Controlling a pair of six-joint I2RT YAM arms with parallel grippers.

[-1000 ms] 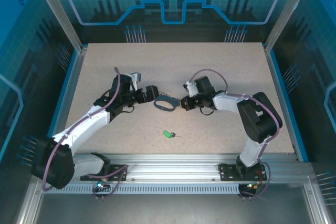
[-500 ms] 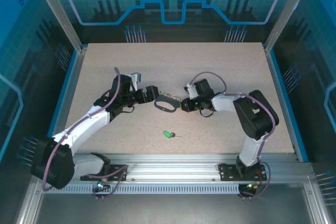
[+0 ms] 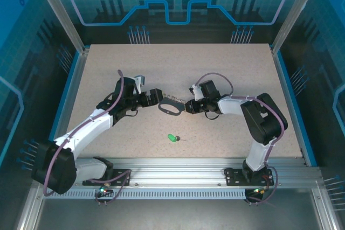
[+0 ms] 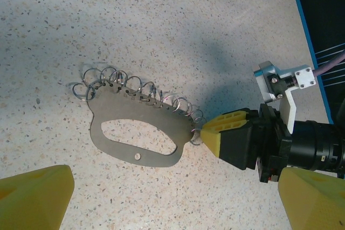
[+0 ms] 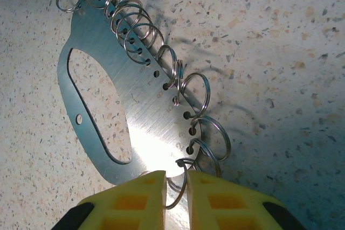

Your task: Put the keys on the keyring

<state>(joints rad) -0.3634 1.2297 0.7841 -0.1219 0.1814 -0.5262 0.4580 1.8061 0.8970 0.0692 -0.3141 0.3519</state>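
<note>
Right gripper (image 5: 175, 187) is part open at one end of the keyring (image 5: 145, 111).
Left gripper (image 4: 178, 187) gapes wide, empty; green key (image 3: 171, 137) lies well apart.

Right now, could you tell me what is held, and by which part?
Right gripper holds nothing yet, part open at an end split ring of the keyring; left gripper holds nothing.
</note>
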